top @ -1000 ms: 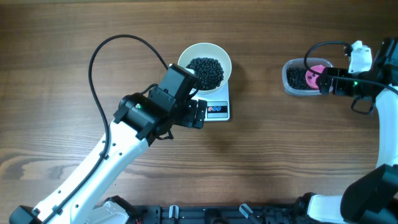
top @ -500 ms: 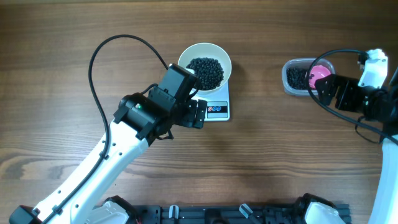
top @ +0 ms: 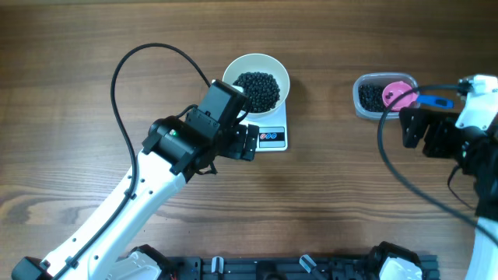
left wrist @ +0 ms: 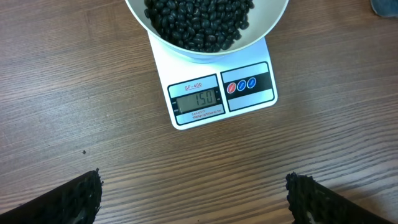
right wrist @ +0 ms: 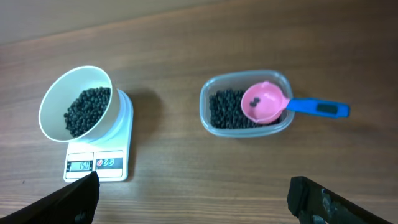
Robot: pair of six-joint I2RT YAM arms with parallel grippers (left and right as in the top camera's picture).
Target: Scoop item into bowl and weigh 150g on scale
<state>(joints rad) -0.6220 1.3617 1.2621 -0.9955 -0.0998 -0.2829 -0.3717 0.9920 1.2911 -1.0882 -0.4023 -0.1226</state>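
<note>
You look essentially finished: the bowl [top: 274,64] sits on the scale [left wrist: 222,93], loaded with a dark heap of beans [top: 257,89], and in the left wrist view the display [left wrist: 197,98] reads 150, which matches the target. The scoop [right wrist: 264,102], pink cup with a blue handle, lies in the clear tub [right wrist: 205,121] on top of the leftover beans [right wrist: 225,109], its handle sticking out over the right rim, with a couple of beans in the cup. Both arms are free. The left pincer [left wrist: 193,199] is spread wide and empty above the bare tabletop [top: 350,202] just in front of the scale, and the right pincer [right wrist: 193,199] is also spread wide and empty, set back from the tub. What remains, as far as I can judge, is only to get clear without disturbing the reading. Mind the left arm: from overhead it overlaps the bowl's lower left edge and the scale's front corner, so any nudge there could shift the weight. Nothing else crowds the scale, and the tub stands well apart to the right.
</note>
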